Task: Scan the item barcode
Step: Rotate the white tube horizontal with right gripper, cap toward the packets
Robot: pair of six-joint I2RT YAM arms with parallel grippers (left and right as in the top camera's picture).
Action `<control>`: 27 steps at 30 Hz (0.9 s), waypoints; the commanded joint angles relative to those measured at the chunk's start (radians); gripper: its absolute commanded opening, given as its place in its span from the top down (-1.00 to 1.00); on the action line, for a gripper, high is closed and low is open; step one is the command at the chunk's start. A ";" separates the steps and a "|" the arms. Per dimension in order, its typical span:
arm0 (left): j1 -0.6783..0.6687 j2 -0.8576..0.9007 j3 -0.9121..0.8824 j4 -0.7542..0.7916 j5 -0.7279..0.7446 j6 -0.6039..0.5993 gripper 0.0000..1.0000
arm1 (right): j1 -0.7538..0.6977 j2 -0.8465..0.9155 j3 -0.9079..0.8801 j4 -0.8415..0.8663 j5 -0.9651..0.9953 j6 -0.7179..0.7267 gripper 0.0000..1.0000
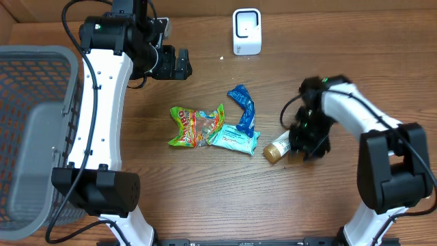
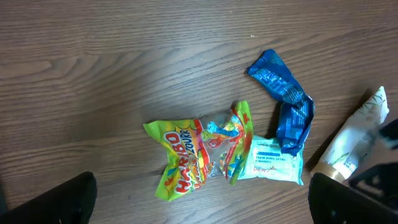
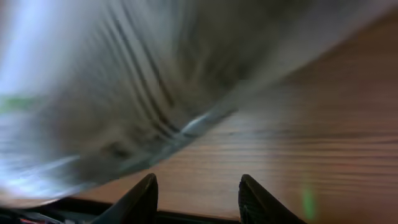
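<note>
A white tube with a gold cap [image 1: 276,149] lies on the wooden table right of the other items. My right gripper [image 1: 301,145] is down over its right end. In the right wrist view the tube is a large blur [image 3: 106,93] at upper left, and the right gripper [image 3: 198,196] shows its fingers apart with bare wood between them. The white scanner [image 1: 246,31] stands at the back. My left gripper [image 1: 186,63] hangs high and open, well above the pile. A Haribo bag [image 2: 189,155], a wipes pack [image 2: 273,163] and a blue wrapper [image 2: 289,102] lie below it.
A grey mesh basket [image 1: 34,130] fills the left side of the table. The Haribo bag [image 1: 194,128], wipes pack [image 1: 234,139] and blue wrapper [image 1: 244,108] lie together mid-table, just left of the tube.
</note>
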 commanded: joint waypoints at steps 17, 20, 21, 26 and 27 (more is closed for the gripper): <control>-0.007 -0.005 0.017 0.000 -0.003 0.019 -0.99 | 0.047 -0.024 -0.014 0.357 -0.135 0.215 0.15; -0.006 -0.005 0.017 0.000 -0.003 0.019 -0.99 | 0.014 -0.024 0.014 0.402 -0.134 0.240 0.15; -0.006 -0.005 0.017 0.000 -0.003 0.019 -0.99 | 0.004 -0.024 0.022 0.420 -0.134 0.241 0.15; -0.006 -0.005 0.017 0.000 -0.003 0.019 -1.00 | -0.059 -0.024 0.050 0.504 -0.100 0.281 0.14; -0.006 -0.005 0.017 0.000 -0.003 0.019 -1.00 | -0.072 -0.024 0.050 0.525 -0.092 0.289 0.14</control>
